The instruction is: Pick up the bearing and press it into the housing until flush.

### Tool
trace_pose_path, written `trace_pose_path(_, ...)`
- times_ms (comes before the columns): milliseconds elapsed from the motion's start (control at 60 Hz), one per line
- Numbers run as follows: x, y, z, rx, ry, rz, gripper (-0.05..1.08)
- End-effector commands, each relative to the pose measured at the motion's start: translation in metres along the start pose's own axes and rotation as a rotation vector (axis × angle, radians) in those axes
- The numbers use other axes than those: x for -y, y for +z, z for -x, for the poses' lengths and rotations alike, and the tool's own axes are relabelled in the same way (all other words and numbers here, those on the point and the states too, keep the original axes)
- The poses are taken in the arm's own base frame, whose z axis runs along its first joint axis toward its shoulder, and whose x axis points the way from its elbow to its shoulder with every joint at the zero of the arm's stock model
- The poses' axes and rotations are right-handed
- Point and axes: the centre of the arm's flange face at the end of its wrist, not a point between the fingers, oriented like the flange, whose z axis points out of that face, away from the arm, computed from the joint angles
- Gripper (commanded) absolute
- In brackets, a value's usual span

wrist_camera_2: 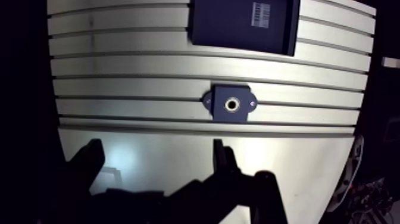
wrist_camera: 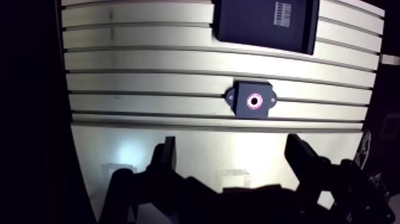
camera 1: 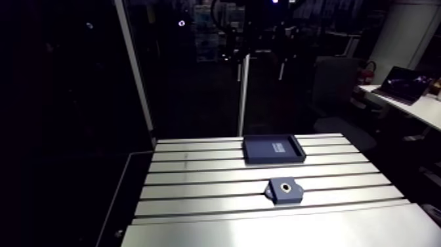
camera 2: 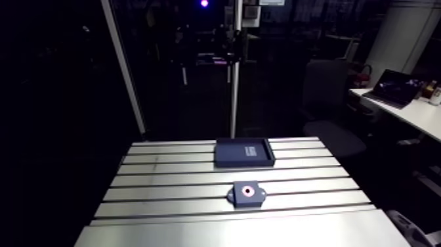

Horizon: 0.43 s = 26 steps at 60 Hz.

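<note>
**A:** How do the jaws stand?

**B:** Released. They are spread wide with nothing between them, hanging well above the worktop [camera 1: 197, 177].

**A:** And the bearing?

**B:** I can't find a loose one. The dark tray [wrist_camera: 244, 27] shows only a flat floor and a barcode label [wrist_camera: 283, 13]. The housing [wrist_camera: 243, 100] lies ahead of the jaws at about one o'clock, and the tray sits beyond it at twelve. A pale ring [wrist_camera: 254, 101] glows in the housing's bore. That looks like the bearing, not only the bore's rim.

**A:** So which step is this?

**B:** My guess is the end, after the press.

**A:** How should it be done well?

**B:** Centre the jaws over the bearing and grip across the outer race, keeping it level. Then line its axis up squarely over the bore before descending. A tilted bearing is likely to jam at the rim. Press straight down, slowly, and stop once its top face is even with the housing.
</note>
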Motion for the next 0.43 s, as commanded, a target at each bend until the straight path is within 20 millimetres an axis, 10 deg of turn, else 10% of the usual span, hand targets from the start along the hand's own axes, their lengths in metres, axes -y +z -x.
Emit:
trace_pose_path(17, 0.0089, -0.0003, 0.0011, -0.001, -0.016, 0.003, 0.01)
trace_pose_path(433, 0.016, 0.0037, -0.0006, 0.006, -0.029, -0.001, 0.01)
